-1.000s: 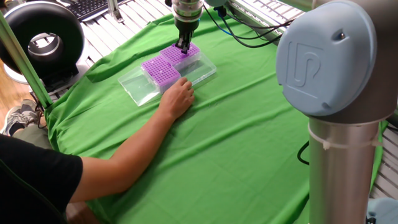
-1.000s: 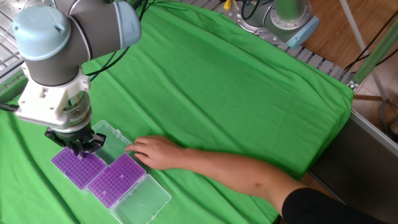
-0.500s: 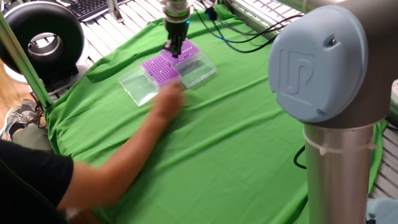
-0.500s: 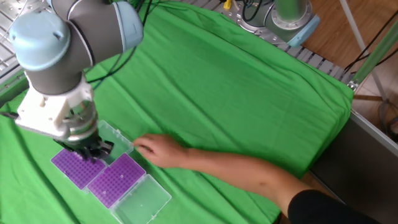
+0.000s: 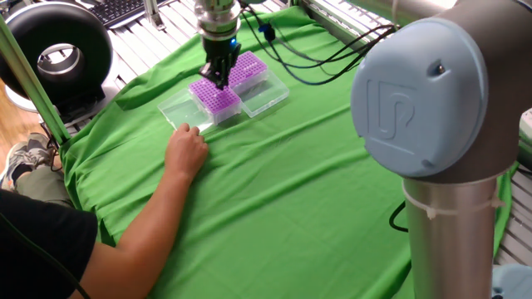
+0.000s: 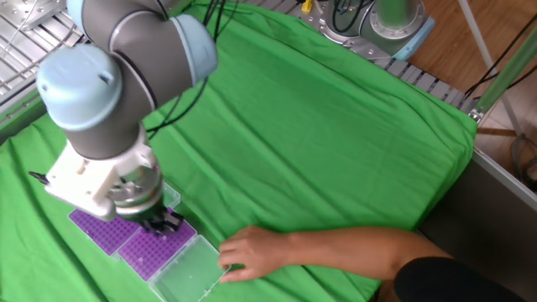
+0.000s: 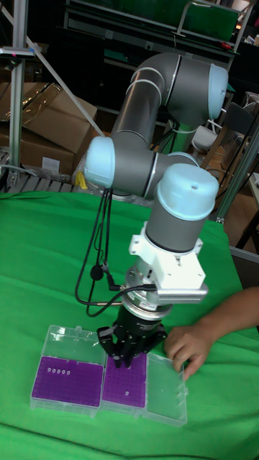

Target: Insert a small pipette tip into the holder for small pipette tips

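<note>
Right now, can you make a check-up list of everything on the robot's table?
Surface: green cloth covers the table, wrinkled.
Job's things: two purple racks side by side, each in a clear box with its lid open; near rack lies under the gripper, other rack holds a few pale tips.
Clutter: nothing seen.
Gripper: gripper points down just above the near rack; fingers close together, a held tip cannot be made out.
Person: hand rests on the cloth at the near box's lid.
Cables: black cables trail behind the boxes.
Surroundings: black ring-shaped device, keyboard.
</note>
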Available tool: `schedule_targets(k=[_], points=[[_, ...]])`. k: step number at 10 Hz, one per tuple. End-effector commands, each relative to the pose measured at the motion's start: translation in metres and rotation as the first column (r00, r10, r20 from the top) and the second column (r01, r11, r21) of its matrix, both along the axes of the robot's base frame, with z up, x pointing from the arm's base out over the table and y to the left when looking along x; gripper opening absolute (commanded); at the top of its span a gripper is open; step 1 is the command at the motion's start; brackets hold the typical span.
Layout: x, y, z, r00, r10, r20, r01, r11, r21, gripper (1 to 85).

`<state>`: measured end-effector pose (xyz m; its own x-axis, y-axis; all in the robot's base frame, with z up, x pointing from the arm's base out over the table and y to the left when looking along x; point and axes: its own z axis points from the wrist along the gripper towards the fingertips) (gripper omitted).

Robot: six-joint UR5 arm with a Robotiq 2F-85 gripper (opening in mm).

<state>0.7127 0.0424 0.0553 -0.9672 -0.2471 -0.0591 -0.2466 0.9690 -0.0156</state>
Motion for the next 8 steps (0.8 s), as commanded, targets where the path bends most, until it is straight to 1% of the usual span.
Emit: schedule_targets(k=[1,3,6,8], points=[[-0.0042,0.02,-0.0008,0.999,-0.052,-0.012,0.052,0.998,0.024,22.3],[-0.0043,0.0197,-0.0012,0.999,-0.053,-0.012,0.054,0.998,0.022,22.3],[-0.0029,0.0168,-0.0074,0.999,-0.052,-0.004,0.052,0.999,0.017,21.3],[-0.0026,0.0166,-0.0087,0.999,-0.052,-0.003,0.052,0.999,0.017,21.0]])
